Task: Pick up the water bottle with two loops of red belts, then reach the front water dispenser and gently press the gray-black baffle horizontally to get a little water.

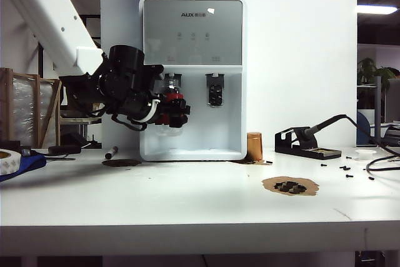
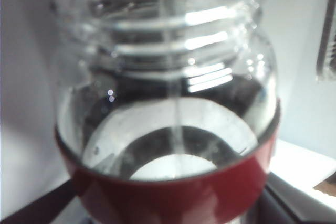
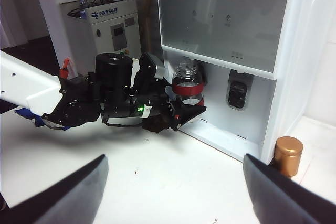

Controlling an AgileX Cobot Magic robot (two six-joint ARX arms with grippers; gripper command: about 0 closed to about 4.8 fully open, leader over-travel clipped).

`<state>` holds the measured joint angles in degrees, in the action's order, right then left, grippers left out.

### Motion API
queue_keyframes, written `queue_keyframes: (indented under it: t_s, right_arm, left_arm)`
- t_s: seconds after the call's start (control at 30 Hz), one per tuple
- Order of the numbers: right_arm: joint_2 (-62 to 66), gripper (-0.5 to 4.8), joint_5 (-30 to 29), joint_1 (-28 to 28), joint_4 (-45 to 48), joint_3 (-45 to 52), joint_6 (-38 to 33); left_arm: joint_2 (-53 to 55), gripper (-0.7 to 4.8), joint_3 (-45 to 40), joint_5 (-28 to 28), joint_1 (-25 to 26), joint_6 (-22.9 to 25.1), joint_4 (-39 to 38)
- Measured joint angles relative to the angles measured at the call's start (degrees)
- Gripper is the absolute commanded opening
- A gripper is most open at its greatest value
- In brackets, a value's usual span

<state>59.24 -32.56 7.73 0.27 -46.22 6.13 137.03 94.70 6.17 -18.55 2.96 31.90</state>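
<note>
Left hand (image 1: pixel 178 109) closed around the water bottle (image 1: pixel 171 95), lifted clear of the bench (image 1: pixel 200 198) and pushed into the recess of the water dispenser (image 1: pixel 192 76). Bottle upright between the fingers, neck up under the left tap; that tap hidden behind the bottle and hand, so contact with it impossible to tell. Matching gray-black baffle (image 1: pixel 215 94) just beside the hand, untouched. In the left wrist view the bottle (image 2: pixel 168 103) fills most of the frame, one red band (image 2: pixel 168 195) cut off at the edge; water level hard to make out through the glare. Right hand (image 3: pixel 173 182) wide open and holding nothing, well back from the dispenser (image 3: pixel 231 51), only its blurred dark fingertips (image 3: pixel 68 187) visible. Copper-brown cylinder (image 3: pixel 288 155) beside the dispenser base
</note>
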Motion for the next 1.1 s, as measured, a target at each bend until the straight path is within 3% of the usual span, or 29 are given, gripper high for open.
queue_keyframes:
  t_s: [0.23, 0.53, 0.97, 1.1]
  right_arm:
    - [0.0, 4.12, 0.0, 0.0, 0.0, 0.0, -0.02]
    - [-0.04, 4.12, 0.0, 0.0, -0.04, 0.0, -0.02]
    - [-1.14, 4.13, -2.4, 0.0, -0.04, 0.0, -0.83]
    - [-1.29, 4.13, -7.8, 0.0, -0.07, 0.0, -0.85]
  left_arm:
    - [-1.62, -0.04, -0.42, 4.07, 0.0, -1.66, -3.5]
    - [-5.11, -0.04, -3.37, 4.81, 0.42, -1.7, -5.6]
    - [-16.41, -0.04, -23.54, 6.75, 0.52, -1.9, 1.16]
    - [-23.3, -0.04, -31.43, 10.88, 0.52, -1.92, 5.99]
